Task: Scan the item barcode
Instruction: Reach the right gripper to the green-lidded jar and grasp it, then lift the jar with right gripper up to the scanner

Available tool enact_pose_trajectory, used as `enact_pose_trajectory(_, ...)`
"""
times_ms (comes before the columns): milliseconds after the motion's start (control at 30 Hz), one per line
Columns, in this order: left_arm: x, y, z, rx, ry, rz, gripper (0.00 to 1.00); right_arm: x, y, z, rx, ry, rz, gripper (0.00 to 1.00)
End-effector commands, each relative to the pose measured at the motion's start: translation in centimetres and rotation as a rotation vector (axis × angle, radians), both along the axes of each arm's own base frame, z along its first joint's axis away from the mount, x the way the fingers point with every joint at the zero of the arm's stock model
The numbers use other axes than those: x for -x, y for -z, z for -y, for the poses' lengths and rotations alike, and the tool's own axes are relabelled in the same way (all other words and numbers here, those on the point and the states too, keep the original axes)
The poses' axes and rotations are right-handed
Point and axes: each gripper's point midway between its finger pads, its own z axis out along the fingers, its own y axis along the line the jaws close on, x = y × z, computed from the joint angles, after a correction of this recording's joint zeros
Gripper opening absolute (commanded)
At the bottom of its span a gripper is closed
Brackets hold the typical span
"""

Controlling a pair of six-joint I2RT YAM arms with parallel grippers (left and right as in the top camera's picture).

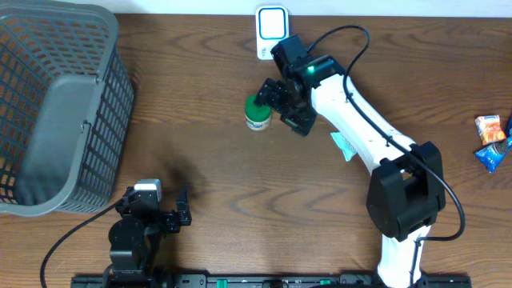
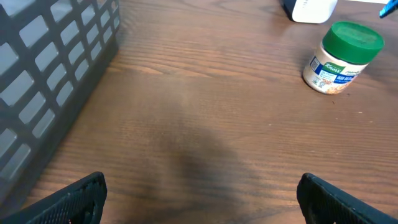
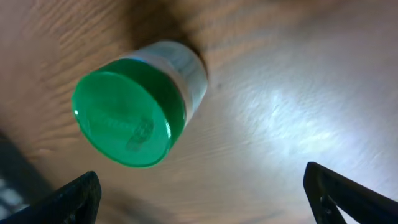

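Note:
The item is a small jar with a green lid [image 1: 258, 114] standing upright on the wooden table, its label facing the left wrist view [image 2: 343, 57]. My right gripper [image 1: 282, 107] hangs open just to the right of it and above table level. In the right wrist view the green lid [image 3: 140, 99] sits ahead of the wide-apart jaws [image 3: 202, 193], with nothing between them. A white scanner with a blue face [image 1: 272, 30] stands at the table's back edge, behind the jar [image 2: 309, 9]. My left gripper [image 1: 178, 214] rests open near the front edge [image 2: 200, 199], far from the jar.
A large grey mesh basket [image 1: 64, 112] fills the left side, and its wall is close on the left in the left wrist view [image 2: 43, 74]. An orange packet [image 1: 490, 128] and a blue packet [image 1: 494, 154] lie at the far right. A teal sachet [image 1: 346, 146] lies under the right arm.

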Motion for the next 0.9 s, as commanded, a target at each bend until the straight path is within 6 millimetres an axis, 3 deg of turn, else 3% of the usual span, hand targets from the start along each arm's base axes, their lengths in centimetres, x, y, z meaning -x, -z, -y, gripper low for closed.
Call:
enact_pose_trajectory(0, 0.0, 0.6, -0.3, -0.021, -0.007, -0.011, 0.98, 0.3, -0.9, -1.7, -0.112, 0.245, -0.099, 0.99)
enact_pose_trajectory(167, 0.0, 0.6, -0.3, -0.021, -0.007, -0.011, 0.98, -0.1, -1.4, -3.0, -0.192, 0.451, -0.168, 0.99)
enact_pose_trajectory(400, 0.0, 0.6, -0.3, -0.021, -0.007, -0.011, 0.98, -1.0, -1.8, -5.2, -0.257, 0.557, -0.151, 0.99)
enact_pose_trajectory(733, 0.0, 0.6, -0.3, -0.021, -0.007, -0.011, 0.98, -0.3, 2.0, -5.8, -0.204, 0.592, -0.231, 0.99)
enact_pose_trajectory(867, 0.0, 0.6, -0.3, -0.021, -0.007, -0.011, 0.98, -0.8, 3.9, -5.6, -0.188, 0.608, -0.244, 0.99)
